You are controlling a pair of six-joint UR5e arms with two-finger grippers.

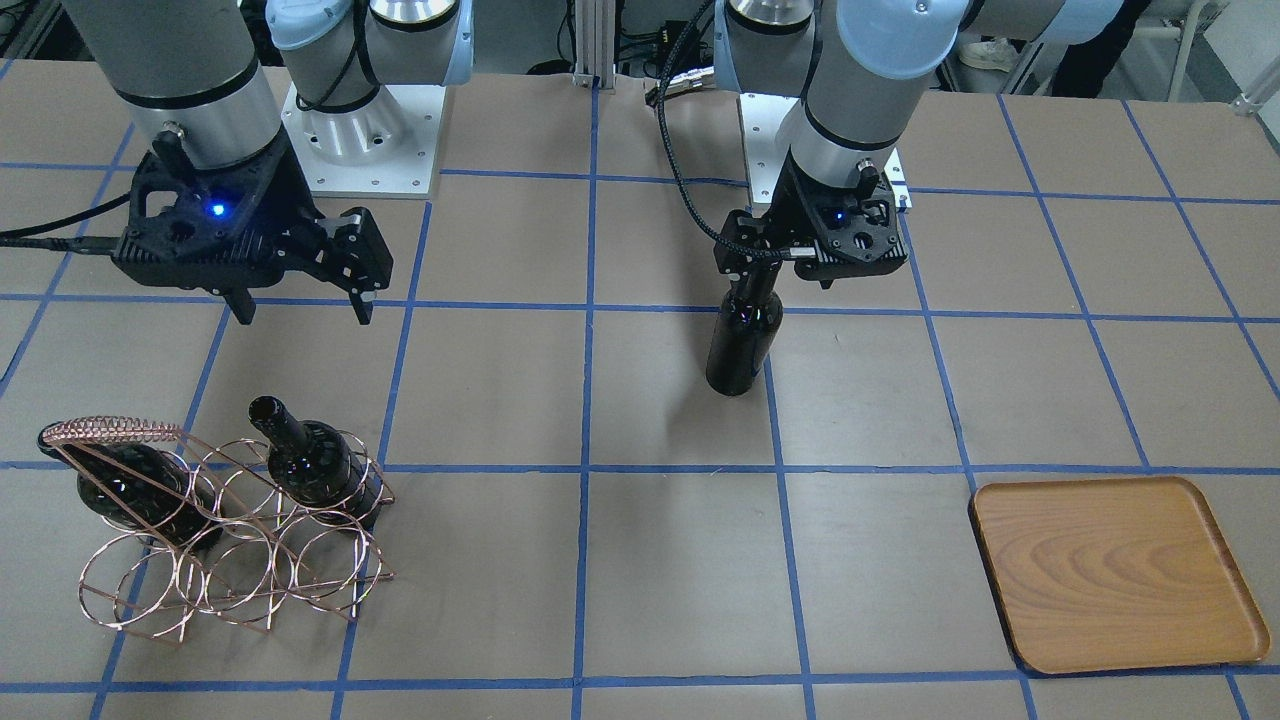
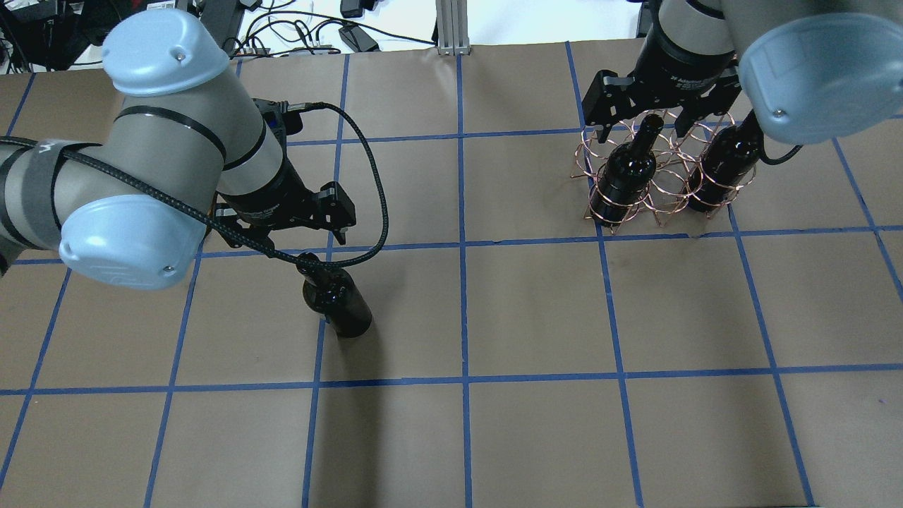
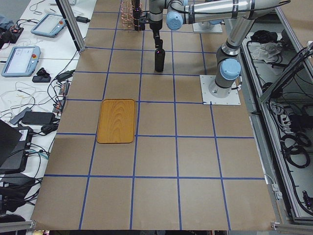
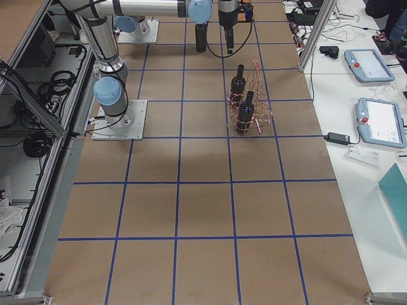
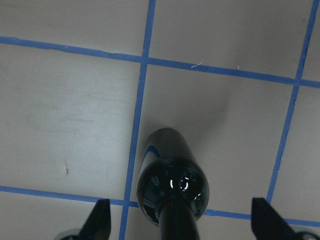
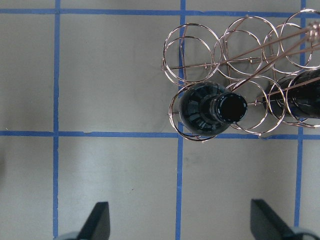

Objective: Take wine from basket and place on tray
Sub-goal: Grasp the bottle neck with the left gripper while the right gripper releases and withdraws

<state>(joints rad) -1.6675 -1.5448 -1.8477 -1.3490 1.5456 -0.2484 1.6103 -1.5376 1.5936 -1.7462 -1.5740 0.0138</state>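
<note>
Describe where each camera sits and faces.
Front-facing: across the table, facing both arms.
Overhead: behind the robot, looking down; both arms.
Left exterior: table's left end, tray nearest; both arms.
Right exterior: right end, basket nearest; both arms.
Left wrist: down on wine; left gripper.
Right wrist: down on basket; right gripper.
Front-facing and left exterior share the tray.

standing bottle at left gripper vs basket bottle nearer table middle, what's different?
The standing bottle rests on bare table; the basket bottle sits in a ring of the basket. The open left gripper straddles the standing bottle's neck; the open right gripper is clear of the basket bottle. Both are glossy black, unlabelled.
</note>
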